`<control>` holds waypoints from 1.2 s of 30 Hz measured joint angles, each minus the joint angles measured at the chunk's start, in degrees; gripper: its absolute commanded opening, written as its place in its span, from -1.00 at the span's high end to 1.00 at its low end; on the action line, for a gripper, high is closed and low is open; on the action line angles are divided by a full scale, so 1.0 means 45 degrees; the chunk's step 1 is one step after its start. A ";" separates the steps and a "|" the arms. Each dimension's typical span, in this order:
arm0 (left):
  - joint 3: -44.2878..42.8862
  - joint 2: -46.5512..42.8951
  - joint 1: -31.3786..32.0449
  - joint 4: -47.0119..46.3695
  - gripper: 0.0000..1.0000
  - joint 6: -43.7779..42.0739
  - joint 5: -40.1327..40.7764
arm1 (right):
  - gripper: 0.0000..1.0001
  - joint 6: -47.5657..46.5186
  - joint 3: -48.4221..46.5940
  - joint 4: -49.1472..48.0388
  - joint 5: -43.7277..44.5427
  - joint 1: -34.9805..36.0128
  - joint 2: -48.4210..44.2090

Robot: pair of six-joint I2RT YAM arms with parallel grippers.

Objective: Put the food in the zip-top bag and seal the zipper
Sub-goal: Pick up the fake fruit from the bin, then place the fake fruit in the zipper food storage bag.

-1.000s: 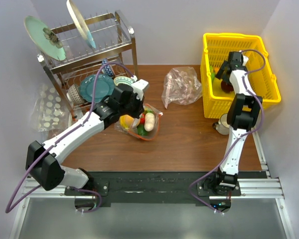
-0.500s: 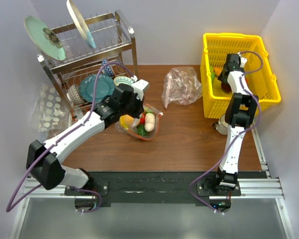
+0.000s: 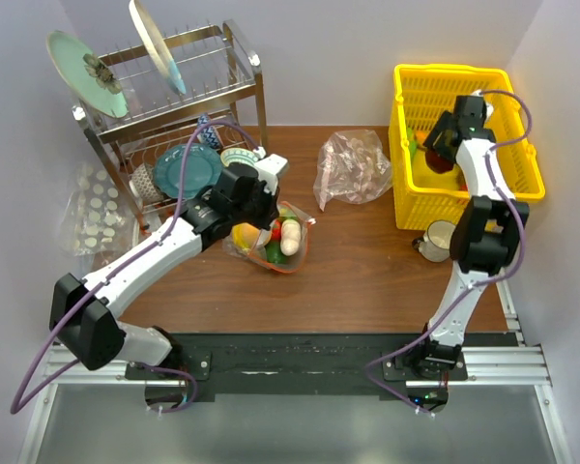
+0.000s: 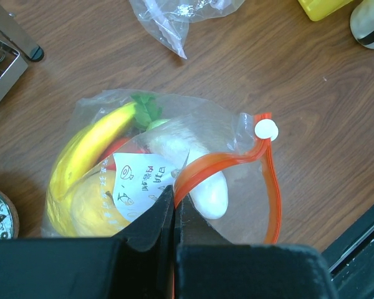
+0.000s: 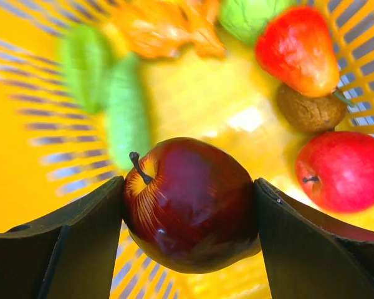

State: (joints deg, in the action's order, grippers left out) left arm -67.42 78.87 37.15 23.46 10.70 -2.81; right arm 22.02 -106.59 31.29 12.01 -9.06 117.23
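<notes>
The zip-top bag [image 3: 275, 240] lies mid-table with a yellow banana [image 4: 93, 146], a white vegetable [image 4: 204, 184] and other food inside. Its red-orange zipper [image 4: 224, 161] gapes open, the white end piece [image 4: 266, 129] at the far corner. My left gripper [image 4: 174, 205] is shut on the near end of the zipper strip. My right gripper [image 5: 190, 205] is inside the yellow basket [image 3: 469, 70], shut on a dark-red apple [image 5: 193, 199] held between both fingers, above the basket floor.
More food lies in the basket: a red apple [image 5: 343, 171], a red pear [image 5: 298, 50], a brown kiwi [image 5: 310, 111], blurred green cucumbers [image 5: 124, 112]. A pinkish bag [image 3: 353, 166], a dish rack [image 3: 174, 106], a dotted bag [image 3: 92, 213] and a cup [image 3: 433, 242] stand around.
My right gripper has closed on the dark-red apple, and has risen a little within the basket. The left arm and the bag have not moved.
</notes>
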 measured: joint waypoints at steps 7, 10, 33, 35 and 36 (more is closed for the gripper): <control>0.0155 -0.0301 -0.0005 -0.0024 1.00 0.0000 -0.0223 | -0.07 0.0316 0.1899 -0.0583 -0.1452 0.0000 -0.3565; 0.0155 -0.0306 -0.0005 -0.0024 1.00 0.0000 -0.0330 | -0.07 0.0359 0.2647 -0.0602 -0.1909 0.0000 -0.4760; 0.0160 -0.0461 -0.0005 -0.0019 1.00 0.0005 -0.0364 | 0.08 0.1792 0.8048 -0.1336 -0.7796 0.4444 -1.1876; 0.0160 -0.0461 -0.0005 -0.0019 1.00 0.0005 -0.0325 | 0.08 0.2074 0.8660 -0.1423 -0.7922 0.5323 -1.1880; 0.0160 -0.0461 -0.0005 -0.0019 1.00 0.0005 -0.0316 | 0.08 0.2239 0.9000 -0.1569 -0.7956 0.5863 -1.1885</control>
State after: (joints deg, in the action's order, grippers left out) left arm -66.70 76.79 37.12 23.38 10.72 -4.23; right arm 32.10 -66.08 24.23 -23.79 17.32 63.75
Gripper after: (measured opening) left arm 0.020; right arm 0.765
